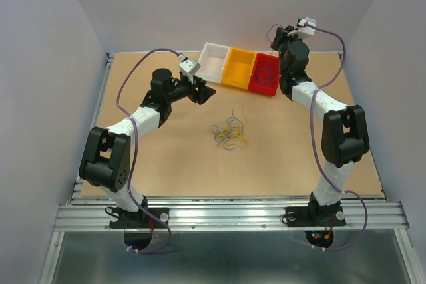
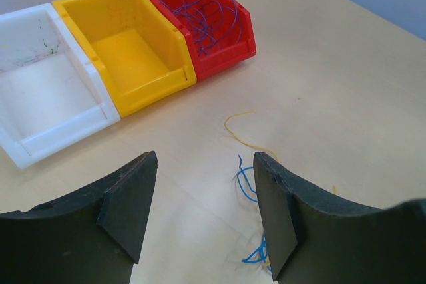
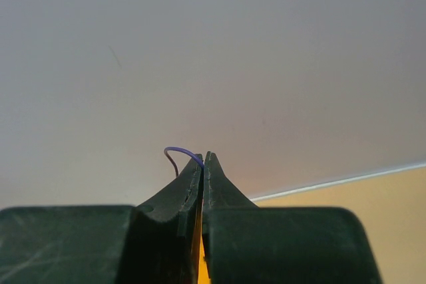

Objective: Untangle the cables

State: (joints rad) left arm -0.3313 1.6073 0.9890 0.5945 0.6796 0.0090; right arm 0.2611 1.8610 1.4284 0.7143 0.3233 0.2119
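Observation:
A tangle of thin cables [image 1: 229, 132], yellow, blue and grey, lies on the table's middle. In the left wrist view, blue strands [image 2: 247, 184] and a yellow strand [image 2: 241, 129] lie by the right finger. My left gripper [image 1: 208, 92] [image 2: 203, 214] is open and empty, hovering left of and behind the tangle. My right gripper [image 1: 274, 34] [image 3: 203, 159] is raised above the red bin [image 1: 265, 73], shut on a purple cable [image 3: 181, 152] that curls out of its tips. The red bin [image 2: 229, 44] holds several purple cables [image 2: 206, 11].
Three bins stand in a row at the back: white [image 1: 213, 62], yellow [image 1: 239, 68] and red. The white bin [image 2: 40, 108] and yellow bin [image 2: 156, 78] look empty in the left wrist view. Grey walls surround the table.

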